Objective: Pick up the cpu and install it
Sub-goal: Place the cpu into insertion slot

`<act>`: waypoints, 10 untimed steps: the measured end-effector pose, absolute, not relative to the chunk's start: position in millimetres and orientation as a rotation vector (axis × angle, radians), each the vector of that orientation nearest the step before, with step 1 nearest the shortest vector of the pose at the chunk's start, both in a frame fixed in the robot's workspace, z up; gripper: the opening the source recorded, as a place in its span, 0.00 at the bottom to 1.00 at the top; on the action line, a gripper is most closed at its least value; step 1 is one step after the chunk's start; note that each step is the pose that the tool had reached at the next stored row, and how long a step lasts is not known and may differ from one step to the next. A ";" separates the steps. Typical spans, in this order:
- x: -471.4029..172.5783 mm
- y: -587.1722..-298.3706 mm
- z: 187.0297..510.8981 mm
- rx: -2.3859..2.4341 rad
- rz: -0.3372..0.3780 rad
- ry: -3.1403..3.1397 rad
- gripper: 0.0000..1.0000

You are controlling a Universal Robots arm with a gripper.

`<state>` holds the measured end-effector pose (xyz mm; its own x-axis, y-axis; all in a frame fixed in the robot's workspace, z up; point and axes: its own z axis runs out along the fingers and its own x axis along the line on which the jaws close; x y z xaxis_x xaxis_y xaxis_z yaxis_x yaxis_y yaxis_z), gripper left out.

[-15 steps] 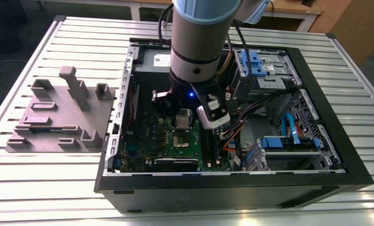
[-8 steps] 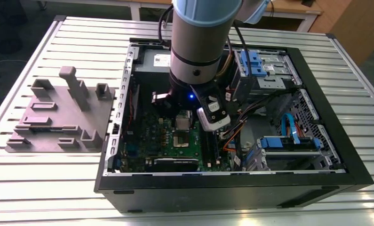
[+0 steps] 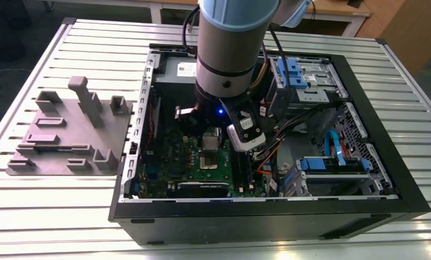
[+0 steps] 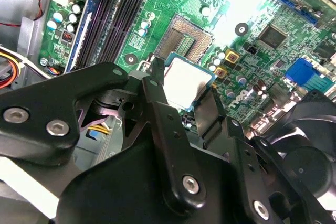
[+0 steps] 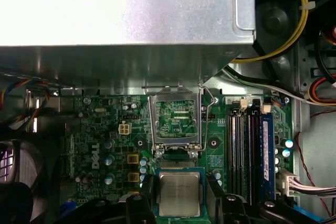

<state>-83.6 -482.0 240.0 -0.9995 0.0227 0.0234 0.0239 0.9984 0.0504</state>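
Observation:
The cpu (image 4: 185, 80), a small square chip with a shiny silver top and a thin teal rim, hangs between my black fingers (image 4: 155, 90) just above the green motherboard (image 4: 262, 61). My gripper (image 4: 184, 86) is shut on it, one finger on each of two opposite edges. The bare socket (image 4: 185, 39) lies open right beside the chip in the second wrist view. In the first wrist view the cpu (image 5: 179, 193) sits below the raised metal load frame (image 5: 176, 121), held by my gripper (image 5: 179, 184). In the exterior view my gripper (image 3: 212, 140) reaches down into the open computer case (image 3: 374, 162), over the socket (image 3: 209, 161).
A grey fixture plate (image 3: 63, 135) with upright blocks lies on the slatted table at the exterior view's left. Inside the case are the power supply (image 5: 121, 9), memory slots (image 5: 247, 150), cable bundles (image 3: 302, 124), blue drive brackets (image 3: 331, 162) and a fan (image 4: 310, 166).

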 end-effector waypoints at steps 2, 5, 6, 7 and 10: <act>-83.6 -482.1 239.8 -0.036 -0.079 -3.118 0.47; -83.6 -482.1 239.2 -0.036 -0.079 -3.118 0.47; -83.6 -482.1 238.5 -0.036 -0.079 -3.118 0.47; -83.6 -482.1 237.9 -0.036 -0.079 -3.118 0.47; -83.6 -482.1 235.8 -0.036 -0.078 -3.118 0.47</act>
<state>-83.6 -482.1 235.8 -0.9995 0.0228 0.0234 0.0239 0.9985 0.0500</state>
